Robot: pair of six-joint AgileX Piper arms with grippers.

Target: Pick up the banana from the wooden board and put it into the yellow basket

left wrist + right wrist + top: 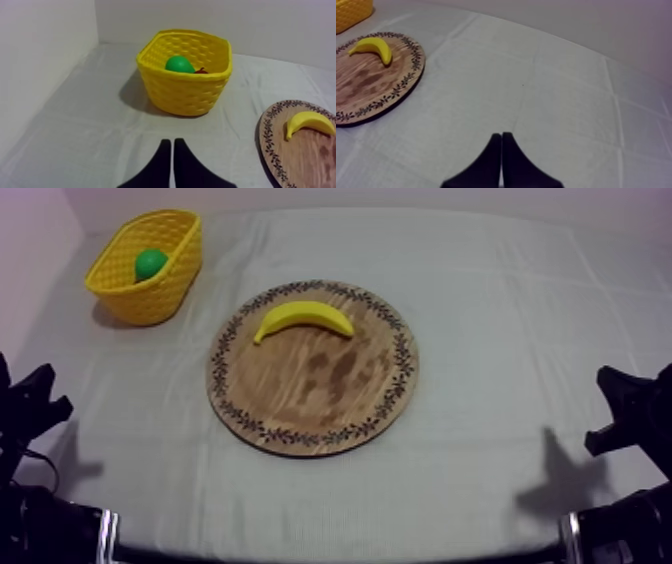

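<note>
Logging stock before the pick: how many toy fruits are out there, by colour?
Yellow: 1, the banana on the wooden board.
Green: 1, a green fruit in the yellow basket.
Red: 1, the small red fruit beside it in the basket.
Total: 3.

The table (pixel 500 338) carries a wooden board (pixel 300 403) near its middle, a little left of centre. A banana (pixel 303 316) lies on the far part of the board, set crosswise with both tips turned toward the near side. The basket (pixel 140 303) stands at the far left corner, well apart from the board, and holds a toy fruit (pixel 150 264) with a small red fruit (pixel 201 70) just beside it on the right. The left gripper (pixel 170 145) sits at the near left edge, the right gripper (pixel 501 136) at the near right edge, both well apart from the board.
</note>
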